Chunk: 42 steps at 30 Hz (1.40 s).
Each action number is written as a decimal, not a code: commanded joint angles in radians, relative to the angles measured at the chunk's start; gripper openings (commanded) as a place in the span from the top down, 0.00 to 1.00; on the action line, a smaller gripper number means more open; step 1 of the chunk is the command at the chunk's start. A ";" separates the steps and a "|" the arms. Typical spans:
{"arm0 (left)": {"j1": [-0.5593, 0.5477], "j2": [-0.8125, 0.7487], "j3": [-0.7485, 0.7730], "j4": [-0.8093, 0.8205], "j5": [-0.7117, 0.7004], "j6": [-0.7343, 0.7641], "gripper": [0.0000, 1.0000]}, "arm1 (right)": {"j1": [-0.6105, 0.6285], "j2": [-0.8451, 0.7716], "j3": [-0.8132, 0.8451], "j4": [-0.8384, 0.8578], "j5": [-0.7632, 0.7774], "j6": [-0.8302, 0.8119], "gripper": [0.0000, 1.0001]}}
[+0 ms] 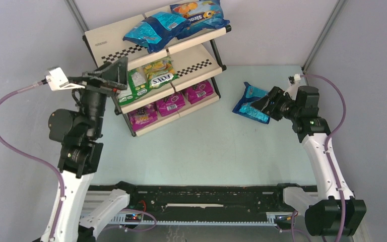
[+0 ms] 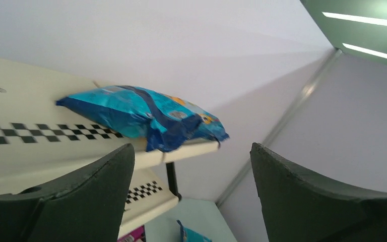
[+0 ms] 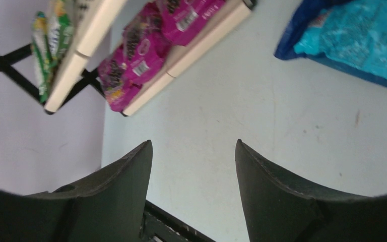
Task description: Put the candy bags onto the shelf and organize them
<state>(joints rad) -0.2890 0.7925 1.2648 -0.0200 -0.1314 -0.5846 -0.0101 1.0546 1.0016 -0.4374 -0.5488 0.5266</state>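
At the far left of the table (image 1: 206, 146) stands the shelf (image 1: 106, 40), three sloped beige tiers with checkered front strips. On its top tier lie a teal-blue bag (image 1: 153, 31) and, beside it to the right, a blue bag with orange fruit art (image 1: 199, 15). The middle tier holds green-yellow bags (image 1: 151, 78), and the bottom tier has three magenta bags (image 1: 170, 103) in a row. The left gripper (image 1: 123, 75) hangs at the left end of the middle tier, close to the green-yellow bags. In the left wrist view its fingers (image 2: 80, 196) are spread wide with nothing between them, and it looks up at the teal-blue bag, which overhangs the front edge of the top tier. Well to the right of the shelf, a teal-blue pouch (image 1: 249, 98) lies flat on the table. It may be two pouches overlapped, but the overhead view does not settle that. The right gripper (image 1: 261, 103) is raised above this pouch's near-right edge with its jaws apart and empty. In the right wrist view only bare table shows between its fingers (image 3: 277, 186), and the pouch lies beyond the tips, up and to the right. From above the fingertips appear to overlap it, but they are well above it and do not touch it.
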 commanded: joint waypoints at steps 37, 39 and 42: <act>-0.750 0.116 -0.182 -0.057 0.113 0.475 0.00 | -0.326 0.905 0.044 0.459 -0.220 0.057 0.44; -0.750 0.116 -0.185 -0.057 0.102 0.478 0.00 | -0.297 0.919 0.038 0.465 -0.219 0.053 0.52; -0.750 0.116 -0.191 -0.051 0.102 0.475 0.00 | -0.247 0.926 0.022 0.476 -0.228 0.055 0.69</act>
<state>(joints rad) -1.0340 0.9104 1.0706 -0.0887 -0.0048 -0.1371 -0.3271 1.9556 1.0279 0.0082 -0.7425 0.5877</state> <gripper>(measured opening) 0.996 0.385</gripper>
